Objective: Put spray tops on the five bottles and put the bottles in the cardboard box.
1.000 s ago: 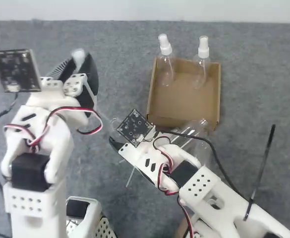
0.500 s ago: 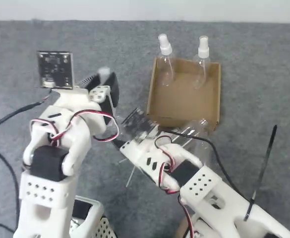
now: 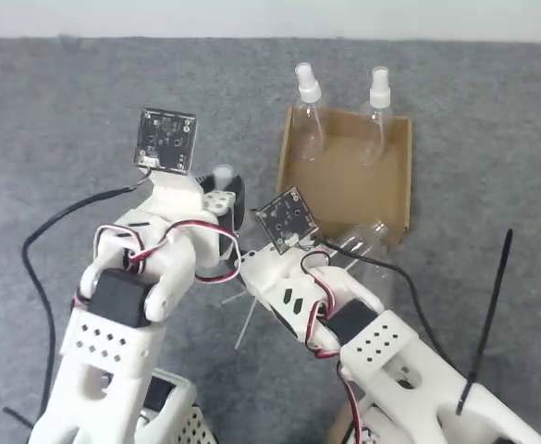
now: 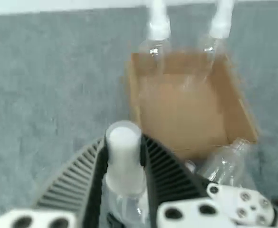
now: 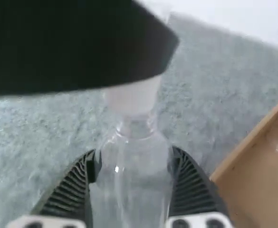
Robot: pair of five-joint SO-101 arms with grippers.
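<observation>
My left gripper (image 4: 124, 142) is shut on a white spray top (image 4: 124, 159); from above it sits left of the cardboard box (image 3: 344, 190). The top (image 5: 131, 97) rests right over the neck of a clear bottle (image 5: 131, 175), held upright by my right gripper (image 5: 131, 164), which is shut on its body. The left gripper's black jaw spans the space above that neck. Two capped bottles (image 3: 309, 116) (image 3: 378, 111) lean at the box's far wall. A capless bottle (image 3: 367, 242) lies by the box's near corner.
Grey carpet covers the table. A white perforated robot part stands at the near left. A thin clear tube (image 3: 244, 324) lies below the grippers. A black strip (image 3: 492, 305) rises at the right. The right arm's body (image 3: 381, 351) fills the near centre.
The left arm has swung right and nearer with the spray top, bringing it over the bottle's neck. The right gripper has tipped its bottle up to meet it.
</observation>
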